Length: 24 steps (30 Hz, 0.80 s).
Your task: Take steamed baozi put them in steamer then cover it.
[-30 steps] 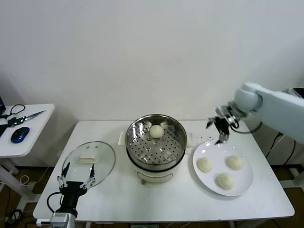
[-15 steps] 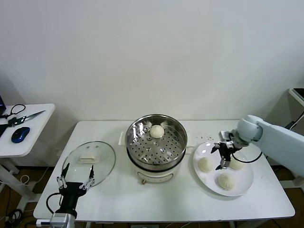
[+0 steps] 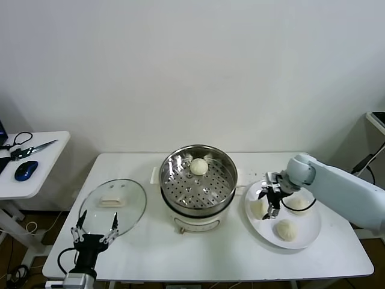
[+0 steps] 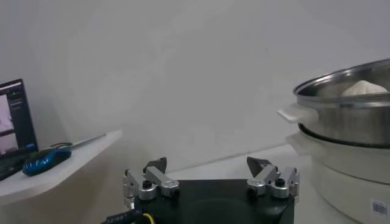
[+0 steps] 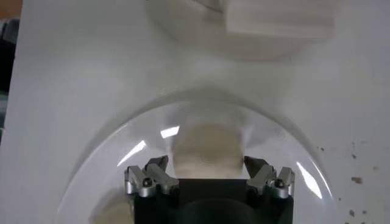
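The steel steamer (image 3: 180, 188) stands mid-table with one baozi (image 3: 199, 166) on its perforated tray. Three baozi lie on a white plate (image 3: 311, 226): one on its left side (image 3: 257, 209), one at the back right (image 3: 298, 205), one at the front (image 3: 286, 229). My right gripper (image 3: 269, 199) is open, low over the left-side baozi. In the right wrist view that baozi (image 5: 209, 146) lies between the open fingers of the right gripper (image 5: 207, 167). The glass cover (image 3: 112, 205) lies flat on the table, left of the steamer. My left gripper (image 3: 95, 226) waits open at the front left, empty.
A white side table (image 3: 42, 165) at the far left holds a blue mouse (image 3: 25, 170) and scissors (image 3: 33, 147). The left wrist view shows the steamer (image 4: 347, 128) close by and a laptop screen (image 4: 12, 115). The wall runs behind the table.
My right gripper has come down and leftward from above the plate's far edge to sit low over the plate's left-side baozi. The left arm has hardly moved.
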### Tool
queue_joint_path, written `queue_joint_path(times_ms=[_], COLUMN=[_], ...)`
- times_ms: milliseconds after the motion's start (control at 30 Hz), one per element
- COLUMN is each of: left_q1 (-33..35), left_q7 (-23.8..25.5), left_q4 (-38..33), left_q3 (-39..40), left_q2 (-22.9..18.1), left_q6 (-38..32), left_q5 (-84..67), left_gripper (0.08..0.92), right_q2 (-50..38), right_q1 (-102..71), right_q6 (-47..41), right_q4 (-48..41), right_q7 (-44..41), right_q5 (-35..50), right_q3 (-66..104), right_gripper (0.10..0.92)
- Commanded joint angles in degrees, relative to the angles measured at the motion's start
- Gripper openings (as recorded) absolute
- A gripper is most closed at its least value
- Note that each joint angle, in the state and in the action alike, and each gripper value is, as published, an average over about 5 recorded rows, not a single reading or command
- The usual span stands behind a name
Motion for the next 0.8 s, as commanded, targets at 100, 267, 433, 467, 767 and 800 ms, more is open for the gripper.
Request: queue_joint_path(times_ms=[100,267,433,467,767,800], left_q1=[-0.2,0.0,0.4,0.5,1.4,1.4], left_q7=[0.1,0.1,0.2,0.2,0.4,0.4], left_q4=[0.1,0.1,0.0,0.0,-0.3,-0.3], left_q3=[0.2,0.1,0.0,0.0,0.2,0.3], left_q2=[0.0,0.1,0.1,0.2,0.8,0.8], left_q6=[0.1,0.1,-0.1,-0.1,-0.3,-0.3], left_q5=[0.0,0.0,-0.1,-0.1,-0.7,-0.7], left_gripper=[0.823,0.823,0.823,0.823,0.823,0.823], right_q2=[2.0,1.5,-1.0,-1.8,-3.7,-2.8], right_q1=[-1.2,-0.3,2.4,4.3,35.0,38.3], right_q6=[0.2,0.2,0.0,-0.1,0.5,0.3], right_q4=[-2.9,-2.6,-0.2,0.3,1.6,1.6], right_q7=[-1.1,-1.4,-1.3,-1.3,-2.5,-2.6], right_q5=[-1.3,-0.9,1.6,2.7,19.2,21.2], right_q3=[1.1,0.9,0.0,-0.9,-20.9,-23.2], right_gripper=[0.801,0.726,0.689,0.686,0.681,0.683])
